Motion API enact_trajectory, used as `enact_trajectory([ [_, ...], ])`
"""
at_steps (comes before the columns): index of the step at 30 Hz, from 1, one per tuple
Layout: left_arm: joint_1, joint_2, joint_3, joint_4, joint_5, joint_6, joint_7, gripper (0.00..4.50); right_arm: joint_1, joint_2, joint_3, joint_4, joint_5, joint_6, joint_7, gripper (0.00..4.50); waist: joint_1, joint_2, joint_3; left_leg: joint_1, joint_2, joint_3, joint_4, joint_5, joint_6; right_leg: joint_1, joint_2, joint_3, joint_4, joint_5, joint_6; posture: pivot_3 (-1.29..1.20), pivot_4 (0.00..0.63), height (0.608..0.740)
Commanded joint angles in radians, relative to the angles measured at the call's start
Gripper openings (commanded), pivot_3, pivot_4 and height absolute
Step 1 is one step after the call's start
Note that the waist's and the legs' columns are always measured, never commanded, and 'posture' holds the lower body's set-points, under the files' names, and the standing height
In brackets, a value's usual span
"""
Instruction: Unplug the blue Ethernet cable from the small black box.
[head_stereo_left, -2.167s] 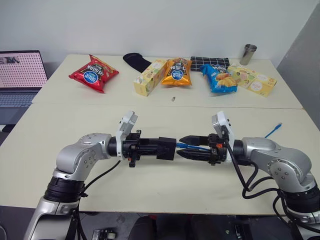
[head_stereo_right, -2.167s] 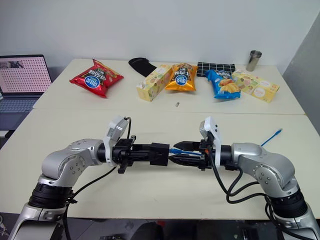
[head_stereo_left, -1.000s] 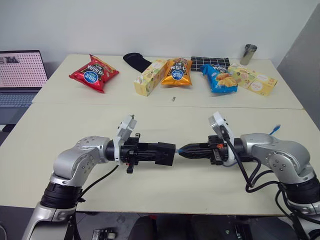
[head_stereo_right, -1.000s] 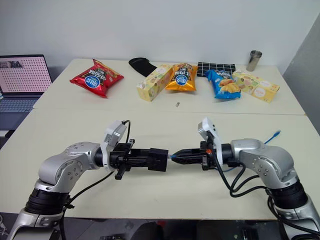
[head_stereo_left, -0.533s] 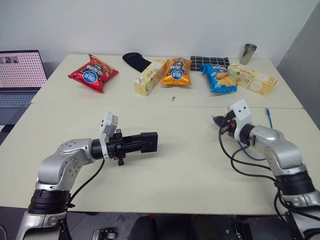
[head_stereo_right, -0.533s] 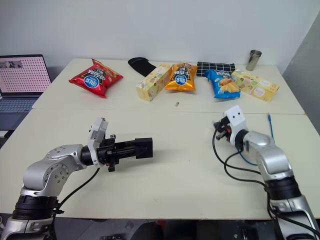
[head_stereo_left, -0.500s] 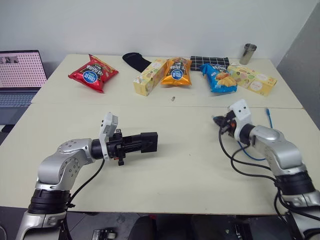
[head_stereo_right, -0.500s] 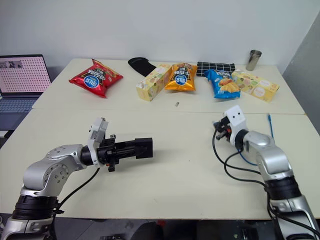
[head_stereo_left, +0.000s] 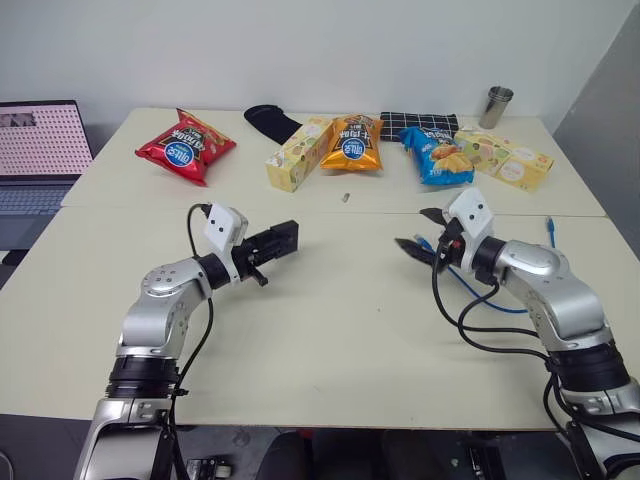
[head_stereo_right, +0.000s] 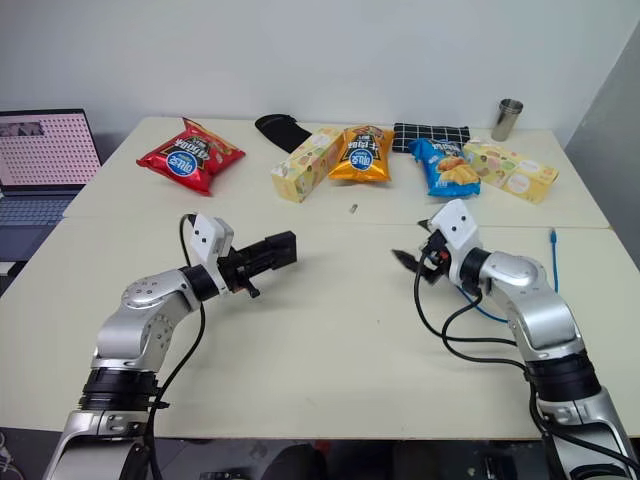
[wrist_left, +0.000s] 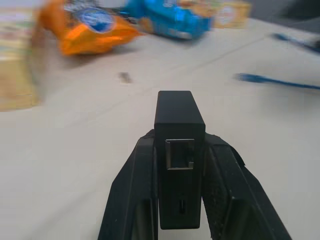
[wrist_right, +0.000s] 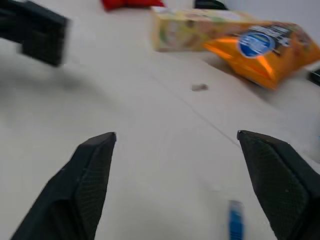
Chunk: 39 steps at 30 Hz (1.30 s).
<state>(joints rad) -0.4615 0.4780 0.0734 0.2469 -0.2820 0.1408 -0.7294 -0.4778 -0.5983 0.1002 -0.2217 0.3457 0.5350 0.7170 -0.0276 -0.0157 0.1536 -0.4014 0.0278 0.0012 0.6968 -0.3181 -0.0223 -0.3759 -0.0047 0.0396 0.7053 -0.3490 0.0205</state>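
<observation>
Left gripper (head_stereo_left: 285, 240) clamped on the small black box (wrist_left: 179, 145), held above the table (head_stereo_left: 330, 340) at centre-left of the left eye frame; box port empty, nothing plugged in. Right gripper (head_stereo_left: 418, 237) at centre-right, fingers (wrist_right: 87, 180) spread wide, holding nothing. Blue Ethernet cable (head_stereo_left: 548, 230) lies loose on the table at the right, running under the right arm, one plug tip near the right edge, well apart from the box. Snack bags (head_stereo_left: 352, 143) and boxes line the upper part of the frame.
</observation>
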Motion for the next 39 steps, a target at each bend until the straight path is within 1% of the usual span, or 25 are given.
enact_trajectory([
  [1, -0.047, -0.064, 0.042, 0.129, 0.071, -0.202, 0.145, 0.78, -0.013, 0.005, 0.001, -0.094, 0.032, 0.067, 0.001, 4.05, 0.001, 0.000, 0.000, 0.000, 0.000, 0.000, 0.000, 0.000, 0.000, 0.000, 0.000, 0.000, 0.000, 0.000, 0.000, 0.00, 0.150, 0.740],
  [6, -0.078, -0.126, 0.022, 0.328, 0.123, -0.323, 0.204, 0.78, -0.034, 0.024, 0.013, -0.159, 0.063, 0.146, 0.004, 4.05, 0.000, 0.000, 0.000, 0.000, -0.001, 0.000, 0.001, 0.000, 0.000, 0.000, -0.001, 0.000, 0.001, 0.000, 0.000, 0.00, 0.150, 0.740],
  [11, -0.099, -0.145, 0.032, 0.433, 0.137, -0.335, 0.252, 0.78, -0.036, 0.030, 0.014, -0.192, 0.070, 0.183, -0.002, 4.05, 0.001, -0.001, 0.000, -0.001, -0.001, 0.000, 0.001, 0.000, 0.000, -0.002, -0.001, 0.000, 0.003, 0.000, 0.000, 0.00, 0.150, 0.740],
  [13, -0.094, -0.143, 0.040, 0.437, 0.118, -0.328, 0.233, 1.48, -0.037, 0.030, 0.013, -0.197, 0.070, 0.193, -0.009, 4.12, 0.000, -0.001, 0.000, 0.000, -0.001, 0.000, 0.001, 0.000, 0.000, -0.001, -0.001, 0.000, 0.004, 0.000, 0.000, 0.00, 0.150, 0.740],
  [14, -0.086, -0.140, 0.041, 0.430, 0.111, -0.325, 0.219, 1.57, -0.036, 0.031, 0.013, -0.199, 0.069, 0.198, -0.012, 4.12, 0.000, -0.001, 0.000, 0.001, -0.001, 0.000, 0.001, 0.000, 0.000, -0.001, -0.001, 0.000, 0.004, 0.000, 0.000, 0.00, 0.150, 0.740],
  [15, -0.081, -0.139, 0.042, 0.425, 0.107, -0.323, 0.211, 1.80, -0.035, 0.031, 0.013, -0.201, 0.068, 0.201, -0.015, 4.12, -0.001, -0.001, 0.000, 0.001, -0.001, 0.000, 0.001, 0.000, 0.000, -0.002, -0.001, 0.000, 0.005, 0.000, 0.000, 0.00, 0.150, 0.740],
  [16, -0.072, -0.136, 0.043, 0.413, 0.104, -0.313, 0.204, 1.90, -0.032, 0.033, 0.013, -0.205, 0.068, 0.205, -0.018, 4.12, -0.001, -0.001, 0.000, 0.000, -0.001, 0.000, 0.001, 0.000, 0.000, -0.003, -0.001, 0.000, 0.006, 0.000, 0.000, 0.00, 0.150, 0.740],
  [17, -0.059, -0.131, 0.045, 0.397, 0.101, -0.305, 0.197, 2.19, -0.029, 0.034, 0.014, -0.209, 0.067, 0.208, -0.020, 4.12, -0.001, -0.001, 0.000, 0.000, 0.000, 0.000, 0.001, 0.000, 0.000, -0.003, -0.001, 0.000, 0.006, 0.000, 0.000, 0.00, 0.150, 0.740],
  [19, -0.021, -0.112, 0.047, 0.343, 0.100, -0.276, 0.187, 2.54, -0.024, 0.037, 0.017, -0.218, 0.070, 0.216, -0.026, 4.12, -0.002, -0.001, 0.000, 0.000, 0.000, 0.000, 0.000, 0.000, 0.000, -0.004, -0.001, -0.001, 0.007, 0.000, 0.000, 0.00, 0.150, 0.740],
  [20, 0.001, -0.101, 0.049, 0.303, 0.096, -0.251, 0.182, 2.84, -0.021, 0.037, 0.019, -0.222, 0.069, 0.218, -0.029, 4.12, -0.002, -0.001, 0.000, 0.000, 0.000, 0.000, 0.000, 0.000, 0.000, -0.004, -0.001, -0.001, 0.007, 0.000, 0.000, 0.00, 0.150, 0.740],
  [21, 0.021, -0.091, 0.051, 0.261, 0.089, -0.225, 0.178, 2.99, -0.019, 0.036, 0.020, -0.225, 0.068, 0.220, -0.032, 4.12, -0.004, -0.001, 0.000, 0.000, 0.000, 0.000, 0.000, 0.000, 0.000, -0.004, -0.001, -0.001, 0.007, 0.000, 0.000, 0.00, 0.150, 0.740],
  [22, 0.034, -0.085, 0.053, 0.230, 0.084, -0.205, 0.176, 3.27, -0.017, 0.035, 0.020, -0.227, 0.067, 0.220, -0.034, 4.12, -0.004, -0.001, 0.000, 0.000, 0.000, 0.000, 0.000, 0.000, 0.000, -0.004, -0.001, -0.001, 0.007, 0.000, 0.000, 0.00, 0.150, 0.740],
  [23, 0.045, -0.082, 0.053, 0.207, 0.079, -0.189, 0.177, 3.45, -0.015, 0.034, 0.020, -0.229, 0.067, 0.221, -0.035, 4.12, -0.005, -0.001, 0.000, 0.000, 0.000, 0.000, 0.000, 0.000, 0.000, -0.004, -0.001, -0.001, 0.007, 0.000, 0.000, 0.00, 0.150, 0.740],
  [24, 0.079, -0.055, 0.060, 0.132, 0.065, -0.144, 0.162, 3.63, 0.000, 0.027, 0.010, -0.241, 0.072, 0.227, -0.037, 4.12, -0.004, -0.001, 0.000, 0.000, 0.000, 0.000, 0.000, 0.000, 0.000, -0.004, -0.001, -0.001, 0.007, 0.000, 0.000, 0.00, 0.150, 0.740],
  [27, 0.169, 0.046, 0.066, -0.073, 0.044, 0.001, 0.105, 3.63, 0.054, -0.009, -0.041, -0.265, 0.086, 0.242, -0.036, 4.12, -0.004, -0.001, 0.000, 0.000, 0.001, -0.001, 0.000, 0.000, 0.000, -0.004, 0.000, -0.001, 0.007, 0.000, 0.000, 0.00, 0.150, 0.740],
  [30, 0.199, 0.134, 0.058, -0.177, 0.036, 0.133, 0.069, 3.63, 0.100, -0.050, -0.092, -0.270, 0.100, 0.242, -0.021, 4.12, 0.002, -0.001, 0.000, -0.001, 0.000, -0.001, -0.001, 0.000, 0.000, -0.004, -0.001, -0.001, 0.007, 0.000, 0.000, 0.00, 0.150, 0.740],
  [33, 0.205, 0.194, 0.101, -0.278, -0.063, 0.257, 0.008, 3.63, 0.135, -0.093, -0.149, -0.257, 0.108, 0.237, -0.006, 4.12, 0.004, -0.001, 0.000, 0.000, -0.001, -0.001, 0.001, 0.000, 0.000, -0.002, -0.001, -0.001, 0.005, 0.000, 0.000, 0.00, 0.150, 0.740],
  [39, 0.194, 0.324, 0.108, -0.405, -0.135, 0.354, -0.124, 3.63, 0.185, -0.177, -0.248, -0.215, 0.125, 0.216, 0.034, 4.12, 0.000, -0.001, 0.000, 0.000, -0.001, -0.001, 0.000, 0.000, 0.000, -0.002, -0.001, -0.001, 0.005, 0.000, 0.000, 0.00, 0.150, 0.740],
])
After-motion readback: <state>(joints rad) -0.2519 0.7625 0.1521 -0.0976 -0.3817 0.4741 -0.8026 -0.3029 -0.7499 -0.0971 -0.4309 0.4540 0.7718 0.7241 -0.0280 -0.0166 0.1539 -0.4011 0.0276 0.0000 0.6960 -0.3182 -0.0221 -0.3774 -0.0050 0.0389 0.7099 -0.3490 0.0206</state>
